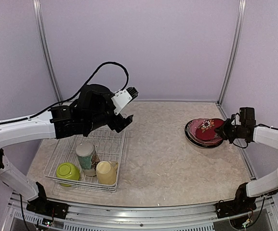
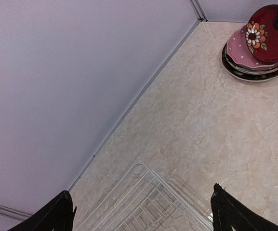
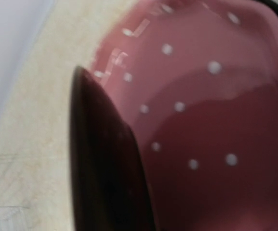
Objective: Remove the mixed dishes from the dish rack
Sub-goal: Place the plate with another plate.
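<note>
Plainly, the dish rack (image 1: 111, 144) sits at the near left corner of the table (image 1: 163, 159). It is white wire with upright prongs, and it holds a lime-green bowl (image 1: 67, 172), a white floral mug (image 1: 86, 156) and a pale yellow mug (image 1: 106, 172) along its near side. The left gripper (image 2: 141, 214) hangs above the rack's far right corner, jaws spread wide and empty.

By the table's right edge lies a stack of plates with the pink dotted plate (image 3: 201, 96) near the top. The dark red plate (image 2: 269, 38), glossy with a painted flower, leans on it with its right rim raised. The right gripper (image 1: 228, 131) is at that rim, jaws nearly closed and, as far as the blurred wrist view allows, pinching it.

The step looks to be setting this plate down. Lower the raised rim until the plate lies flush and centred, and only then part the jaws, because glazed ceramic slides on glaze. The rounded mugs and bowl will probably want a pinch over the rim.
</note>
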Robot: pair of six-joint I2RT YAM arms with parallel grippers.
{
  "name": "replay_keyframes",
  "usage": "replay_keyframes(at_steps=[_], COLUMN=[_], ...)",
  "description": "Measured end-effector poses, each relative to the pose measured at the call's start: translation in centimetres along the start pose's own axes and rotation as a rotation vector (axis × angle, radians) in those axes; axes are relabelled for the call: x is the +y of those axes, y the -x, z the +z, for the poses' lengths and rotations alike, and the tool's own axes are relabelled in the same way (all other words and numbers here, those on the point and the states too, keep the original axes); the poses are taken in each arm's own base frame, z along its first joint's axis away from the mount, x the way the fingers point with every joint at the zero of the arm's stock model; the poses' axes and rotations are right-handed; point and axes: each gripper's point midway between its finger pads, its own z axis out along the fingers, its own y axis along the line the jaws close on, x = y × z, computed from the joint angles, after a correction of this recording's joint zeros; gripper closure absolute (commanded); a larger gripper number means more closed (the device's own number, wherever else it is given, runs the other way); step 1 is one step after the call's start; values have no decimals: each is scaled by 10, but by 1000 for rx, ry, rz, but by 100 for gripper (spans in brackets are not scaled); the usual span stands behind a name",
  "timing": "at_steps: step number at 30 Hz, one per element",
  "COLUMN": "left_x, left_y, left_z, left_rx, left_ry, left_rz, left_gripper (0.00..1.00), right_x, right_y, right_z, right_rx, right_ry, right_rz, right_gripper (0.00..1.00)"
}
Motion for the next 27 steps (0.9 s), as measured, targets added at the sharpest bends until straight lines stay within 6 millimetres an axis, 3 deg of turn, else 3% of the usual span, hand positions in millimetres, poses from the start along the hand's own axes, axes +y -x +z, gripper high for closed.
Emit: replay_keyframes(at_steps=[5, 13, 17, 27], left_x=[-3, -4, -4, -6], left_y=[-3, -7, -7, -7], left_z=[4, 7, 7, 8], left_rx=[12, 26, 28, 31], left_ry=[0, 5, 8, 9], left_rz=[15, 26, 27, 45], left_gripper=[6, 6, 6, 6], right_x=[-7, -4, -1, -2], right_y=[-1, 1, 3, 15], right_z=[8, 17, 19, 16], right_rx=[24, 45, 51, 33], right_ry=[-27, -8, 2, -69], right_rz=[-10, -31, -42, -126], right_gripper=[97, 77, 58, 34])
